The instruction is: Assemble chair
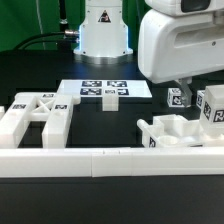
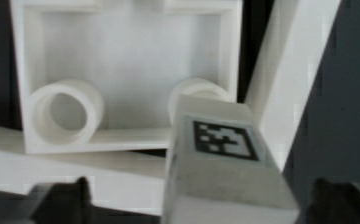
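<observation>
Black tabletop (image 1: 100, 124), green backdrop (image 1: 25, 30) behind. A white tagged square post (image 2: 221, 165) stands inside the gripper (image 2: 191, 203), whose jaws sit apart, seemingly clear of it.

The exterior camera sits low, near the edge of the counter (image 1: 100, 125), and looks across it, over the border rail (image 1: 90, 158), toward my base (image 1: 103, 30). My wrist camera looks from very close at the frame (image 2: 124, 80) with round holes. Both views share this frame (image 1: 165, 132).
</observation>
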You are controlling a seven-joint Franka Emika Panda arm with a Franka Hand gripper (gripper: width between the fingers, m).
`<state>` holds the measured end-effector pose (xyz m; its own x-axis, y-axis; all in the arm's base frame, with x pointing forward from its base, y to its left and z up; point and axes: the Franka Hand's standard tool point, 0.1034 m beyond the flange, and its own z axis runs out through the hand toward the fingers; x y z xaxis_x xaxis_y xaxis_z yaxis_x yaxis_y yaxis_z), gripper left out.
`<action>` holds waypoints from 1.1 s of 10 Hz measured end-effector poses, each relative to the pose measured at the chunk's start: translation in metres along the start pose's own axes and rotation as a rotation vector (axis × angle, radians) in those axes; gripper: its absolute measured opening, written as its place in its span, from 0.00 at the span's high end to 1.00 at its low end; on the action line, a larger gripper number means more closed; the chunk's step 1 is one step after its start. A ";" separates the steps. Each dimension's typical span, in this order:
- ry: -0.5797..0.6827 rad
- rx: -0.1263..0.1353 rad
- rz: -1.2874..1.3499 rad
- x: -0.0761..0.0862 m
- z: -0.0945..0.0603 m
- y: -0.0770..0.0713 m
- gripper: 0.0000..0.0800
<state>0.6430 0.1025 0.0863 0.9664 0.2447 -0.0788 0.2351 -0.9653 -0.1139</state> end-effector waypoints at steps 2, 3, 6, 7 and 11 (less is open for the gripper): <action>0.001 0.000 -0.024 0.000 0.002 0.000 0.56; 0.001 0.000 -0.024 0.000 0.002 0.000 0.64; 0.004 0.000 0.001 0.000 0.002 0.001 0.64; 0.045 -0.006 0.036 0.001 0.002 0.001 0.64; 0.176 0.010 0.393 -0.008 0.003 -0.001 0.64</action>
<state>0.6345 0.1014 0.0844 0.9856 -0.1611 0.0519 -0.1542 -0.9809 -0.1183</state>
